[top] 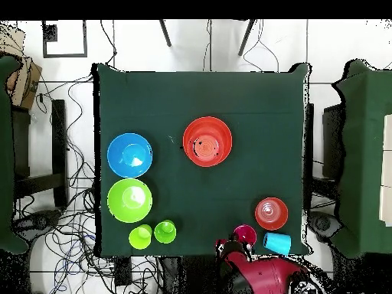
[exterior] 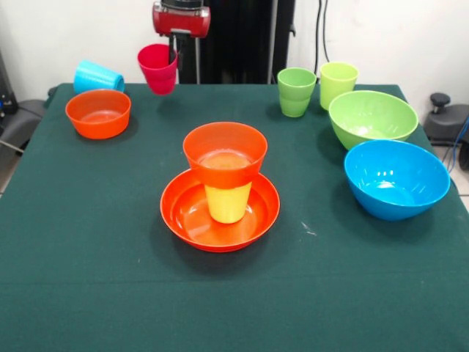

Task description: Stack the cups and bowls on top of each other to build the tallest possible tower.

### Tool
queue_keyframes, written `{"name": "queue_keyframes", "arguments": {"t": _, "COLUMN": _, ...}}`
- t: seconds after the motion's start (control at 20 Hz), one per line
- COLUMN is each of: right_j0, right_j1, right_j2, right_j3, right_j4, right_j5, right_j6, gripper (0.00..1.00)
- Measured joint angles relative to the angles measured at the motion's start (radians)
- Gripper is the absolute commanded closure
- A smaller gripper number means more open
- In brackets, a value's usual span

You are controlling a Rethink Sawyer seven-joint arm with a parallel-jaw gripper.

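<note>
Overhead, the red arm [exterior: 181, 18] reaches straight down at the bench's [exterior: 88, 279] far edge, its gripper [exterior: 170, 60] clasping the tilted pink cup's [exterior: 158, 68] rim, lifted. Mid-bench, a small orange bowl [exterior: 224, 152] rides a yellow cup [exterior: 227, 202] in the wide orange bowl [exterior: 220, 213].

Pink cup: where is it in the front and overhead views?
Front view: pink cup at top, left of centre, tilted, off the cloth under the red gripper housing.
Overhead view: pink cup at the table's bottom edge, right of centre, by the red arm.
Shared landmark: the sky-blue cup lying on its side by the small orange bowl.
</note>
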Motion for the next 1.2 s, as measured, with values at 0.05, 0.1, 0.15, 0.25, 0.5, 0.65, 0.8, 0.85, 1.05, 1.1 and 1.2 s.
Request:
{"name": "queue_keyframes", "arguments": {"t": 0.05, "right_j0": -0.008, "right_j1": -0.017, "right_j2": 0.007, "right_j3": 0.01, "right_j4": 0.0, "right_j5": 0.0, "right_j6": 0.0, "gripper": 1.0}}
{"name": "queue_keyframes", "arguments": {"t": 0.1, "right_j0": -0.014, "right_j1": -0.028, "right_j2": 0.012, "right_j3": 0.016, "right_j4": 0.001, "right_j5": 0.001, "right_j6": 0.0, "gripper": 1.0}}
{"name": "queue_keyframes", "arguments": {"t": 0.15, "right_j0": -0.021, "right_j1": -0.039, "right_j2": 0.018, "right_j3": 0.023, "right_j4": 0.002, "right_j5": 0.003, "right_j6": 0.0, "gripper": 1.0}}
{"name": "queue_keyframes", "arguments": {"t": 0.25, "right_j0": -0.059, "right_j1": -0.096, "right_j2": 0.057, "right_j3": 0.057, "right_j4": 0.013, "right_j5": 0.021, "right_j6": 0.0, "gripper": 1.0}}
{"name": "queue_keyframes", "arguments": {"t": 0.5, "right_j0": -0.111, "right_j1": -0.166, "right_j2": 0.126, "right_j3": 0.093, "right_j4": 0.049, "right_j5": 0.06, "right_j6": 0.0, "gripper": 1.0}}
{"name": "queue_keyframes", "arguments": {"t": 0.65, "right_j0": -0.132, "right_j1": -0.19, "right_j2": 0.17, "right_j3": 0.097, "right_j4": 0.089, "right_j5": 0.082, "right_j6": 0.0, "gripper": 1.0}}
{"name": "queue_keyframes", "arguments": {"t": 0.8, "right_j0": -0.141, "right_j1": -0.202, "right_j2": 0.201, "right_j3": 0.097, "right_j4": 0.126, "right_j5": 0.099, "right_j6": 0.0, "gripper": 1.0}}
{"name": "queue_keyframes", "arguments": {"t": 0.85, "right_j0": -0.142, "right_j1": -0.203, "right_j2": 0.21, "right_j3": 0.097, "right_j4": 0.14, "right_j5": 0.104, "right_j6": 0.0, "gripper": 1.0}}
{"name": "queue_keyframes", "arguments": {"t": 1.05, "right_j0": -0.14, "right_j1": -0.205, "right_j2": 0.243, "right_j3": 0.091, "right_j4": 0.208, "right_j5": 0.135, "right_j6": 0.0, "gripper": 1.0}}
{"name": "queue_keyframes", "arguments": {"t": 1.1, "right_j0": -0.139, "right_j1": -0.205, "right_j2": 0.249, "right_j3": 0.088, "right_j4": 0.223, "right_j5": 0.142, "right_j6": 0.0, "gripper": 1.0}}
{"name": "queue_keyframes", "arguments": {"t": 1.2, "right_j0": -0.128, "right_j1": -0.206, "right_j2": 0.251, "right_j3": 0.075, "right_j4": 0.258, "right_j5": 0.16, "right_j6": 0.0, "gripper": 1.0}}
